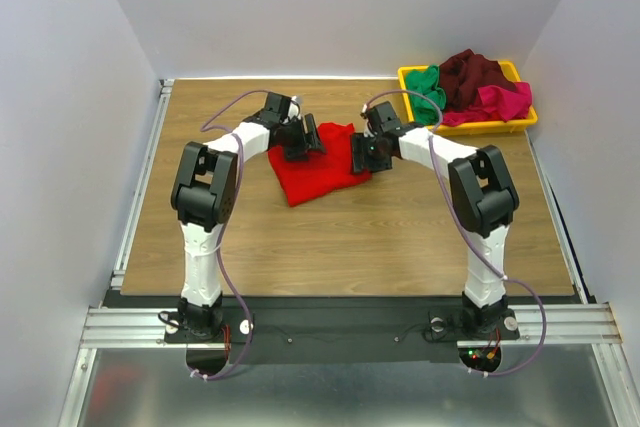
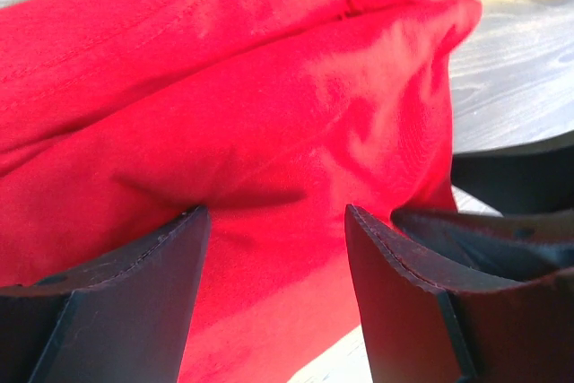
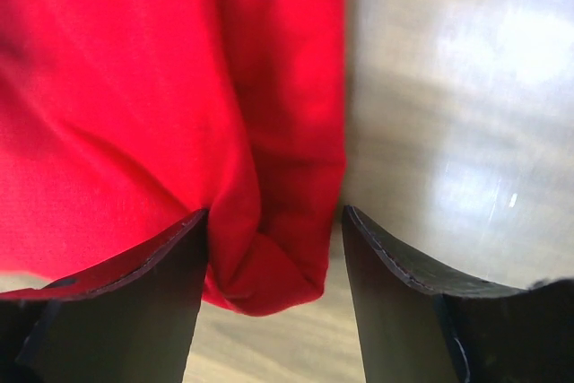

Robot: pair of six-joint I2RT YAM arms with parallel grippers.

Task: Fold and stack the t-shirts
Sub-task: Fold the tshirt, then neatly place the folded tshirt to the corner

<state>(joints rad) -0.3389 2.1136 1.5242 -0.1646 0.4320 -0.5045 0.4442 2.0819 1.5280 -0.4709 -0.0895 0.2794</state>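
Top external view: the red t-shirt (image 1: 318, 175) lies rumpled on the tabletop (image 1: 400, 237) between the left end effector (image 1: 303, 139) and right end effector (image 1: 362, 153), both spread apart at its edges; light and limp, it is best pinched at a doubled edge.

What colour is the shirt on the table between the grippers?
The shirt is plain bright red; the left wrist view shows it best.
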